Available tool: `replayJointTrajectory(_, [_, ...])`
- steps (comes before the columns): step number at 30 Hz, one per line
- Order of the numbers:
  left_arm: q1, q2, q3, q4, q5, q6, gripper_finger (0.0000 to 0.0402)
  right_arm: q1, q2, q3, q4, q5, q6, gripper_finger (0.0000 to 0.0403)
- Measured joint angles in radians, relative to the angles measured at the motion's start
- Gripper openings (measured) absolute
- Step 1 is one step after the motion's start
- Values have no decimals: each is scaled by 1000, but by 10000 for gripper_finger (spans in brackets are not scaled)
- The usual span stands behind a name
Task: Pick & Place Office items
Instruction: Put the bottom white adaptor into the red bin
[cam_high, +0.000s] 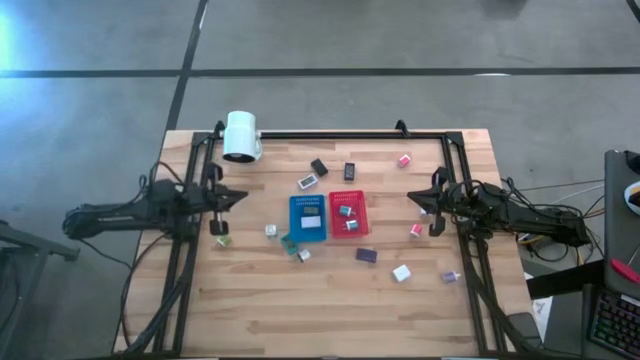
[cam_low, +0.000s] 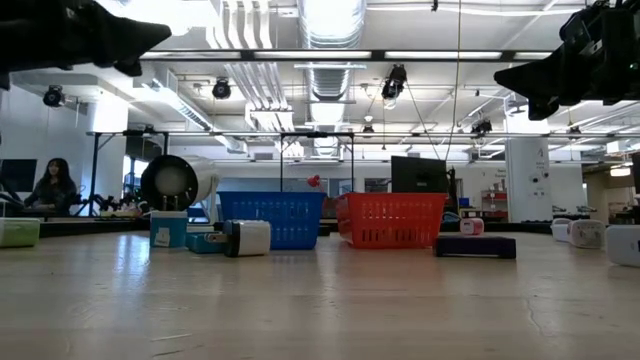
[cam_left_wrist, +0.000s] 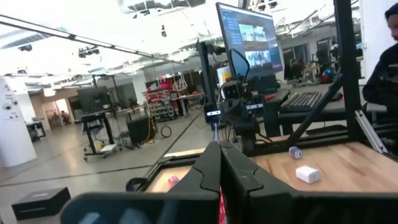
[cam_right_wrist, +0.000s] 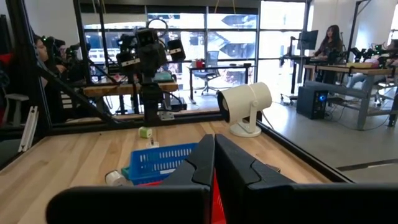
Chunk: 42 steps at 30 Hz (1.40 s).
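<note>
1. Two arms sit at opposite sides of the wooden table (cam_high: 330, 300), both raised off the surface and holding nothing.
2. Left gripper (cam_high: 240, 196) hangs over the table's left part, its fingers (cam_left_wrist: 208, 171) pressed together with no gap and nothing between them.
3. Right gripper (cam_high: 415, 196) hangs over the right part, its fingers (cam_right_wrist: 202, 158) likewise pressed together and empty.
4. Near the table's middle stand a blue tray (cam_high: 308, 217) and a red tray (cam_high: 348, 212), side by side, blue on the left.
5. Inside the blue tray lie a dark piece and a white piece; inside the red tray lie two small pale pieces, though what they are is hard to make out from above.
6. Loose office items lie scattered around the trays: a black block (cam_high: 319, 167) and a dark block (cam_high: 349, 171) toward the far edge, with a white block (cam_high: 308, 181) just beside them.
7. Pink items sit on the right: one pink clip (cam_high: 404, 160) near the far right corner, another (cam_high: 416, 230) below the right gripper.
8. Toward the near side lie a dark blue block (cam_high: 366, 255), a white cube (cam_high: 401, 273) and a small purple item (cam_high: 450, 276).
9. On the left, a green item (cam_high: 224, 241) lies near the left gripper, and a teal item (cam_high: 289, 243) lies just off the blue tray's near corner.
10. At the far left corner stands a white lamp (cam_high: 241, 136).
</note>
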Motion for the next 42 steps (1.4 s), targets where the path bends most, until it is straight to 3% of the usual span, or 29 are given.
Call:
replayJointTrajectory(6, [5, -109, -32, -104, 3, 29, 1, 0, 0, 0, 0, 1, 0, 8])
replayJointTrajectory(14, [6, -165, -32, -242, -7, 69, 0, 0, 0, 0, 0, 2, -5, 8])
replayJointTrajectory(23, [27, -167, -133, -209, -6, 141, 0, 0, 0, -2, 0, 2, -19, 8])
replayJointTrajectory(42, [121, -164, -135, -209, 66, 77, 0, 0, 0, -6, 2, 2, -35, 8])
